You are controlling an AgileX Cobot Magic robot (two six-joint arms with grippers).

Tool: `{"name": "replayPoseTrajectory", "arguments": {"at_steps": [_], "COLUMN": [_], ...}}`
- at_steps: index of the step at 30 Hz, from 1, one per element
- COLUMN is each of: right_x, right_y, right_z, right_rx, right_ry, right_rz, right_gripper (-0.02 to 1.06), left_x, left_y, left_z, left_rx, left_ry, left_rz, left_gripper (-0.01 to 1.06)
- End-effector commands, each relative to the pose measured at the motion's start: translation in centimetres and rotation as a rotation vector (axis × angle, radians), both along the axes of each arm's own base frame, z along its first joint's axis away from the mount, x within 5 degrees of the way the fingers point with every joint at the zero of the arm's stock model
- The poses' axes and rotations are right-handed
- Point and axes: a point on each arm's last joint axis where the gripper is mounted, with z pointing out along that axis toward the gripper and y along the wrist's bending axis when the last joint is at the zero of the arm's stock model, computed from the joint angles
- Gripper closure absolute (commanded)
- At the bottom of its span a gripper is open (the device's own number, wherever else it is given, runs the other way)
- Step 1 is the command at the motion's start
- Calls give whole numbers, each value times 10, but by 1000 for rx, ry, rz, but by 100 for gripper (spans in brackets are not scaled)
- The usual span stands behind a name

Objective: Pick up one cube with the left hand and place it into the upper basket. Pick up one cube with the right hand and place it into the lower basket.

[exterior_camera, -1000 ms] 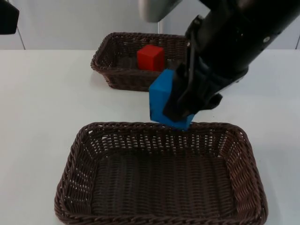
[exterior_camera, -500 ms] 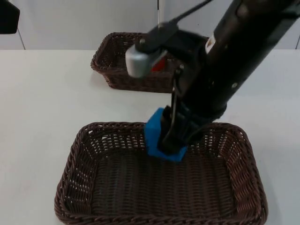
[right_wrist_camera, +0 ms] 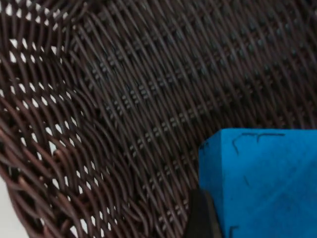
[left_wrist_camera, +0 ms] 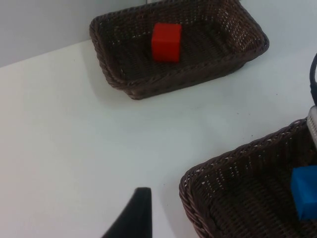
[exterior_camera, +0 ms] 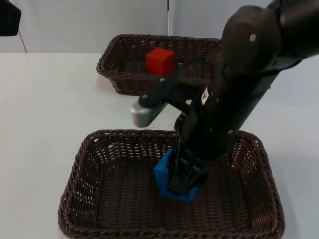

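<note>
White desk (exterior_camera: 45,104) carries two dark brown woven wicker baskets. At six o'clock, the lower basket (exterior_camera: 79,199) takes the right hand (exterior_camera: 182,181), which is clamped on a blue foam cube (exterior_camera: 163,175) down near the weave floor. At twelve o'clock, the upper basket (exterior_camera: 112,69) holds a small red cube (exterior_camera: 160,60), resting free. The left hand (left_wrist_camera: 131,220) waits above the desk toward ten o'clock; its fingers are apart. Risk, as I judge it: if the cube is not yet seated when released, it could tip or roll on the uneven weave, and a retreating finger might snag the wicker and drag the basket.
</note>
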Motion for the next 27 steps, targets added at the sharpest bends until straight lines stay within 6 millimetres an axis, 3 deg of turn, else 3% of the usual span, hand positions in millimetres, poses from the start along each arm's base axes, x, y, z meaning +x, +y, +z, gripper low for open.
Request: {"name": "replayPoseTrajectory", "arguments": {"at_steps": [1, 6, 10, 11, 13, 14, 22, 27], "right_x": [-1, -1, -1, -1, 0, 0, 0, -3], "right_y": [3, 3, 3, 3, 3, 3, 3, 0], "right_z": [-3, -4, -4, -4, -4, -4, -2, 14], "right_rx": [6, 4, 5, 5, 6, 6, 13, 17], "right_ry": [-4, -2, -3, -3, -5, -5, -13, -17], "right_rz": [3, 3, 3, 3, 3, 3, 1, 6], "right_gripper": [102, 87, 55, 55, 38, 35, 32, 32], "left_x": [-1, -1, -1, -1, -1, -1, -1, -1], "left_y": [-1, -1, 0, 0, 0, 0, 0, 0], "left_z": [0, 0, 1, 1, 1, 1, 1, 1], "left_rx": [-10, -10, -10, -10, -10, -10, -10, -10], "left_ry": [-8, -8, -9, -9, -9, -9, -9, -9], "left_rz": [-2, -2, -1, -1, -1, -1, -1, -1], "left_gripper": [0, 0, 0, 0, 0, 0, 0, 0]}}
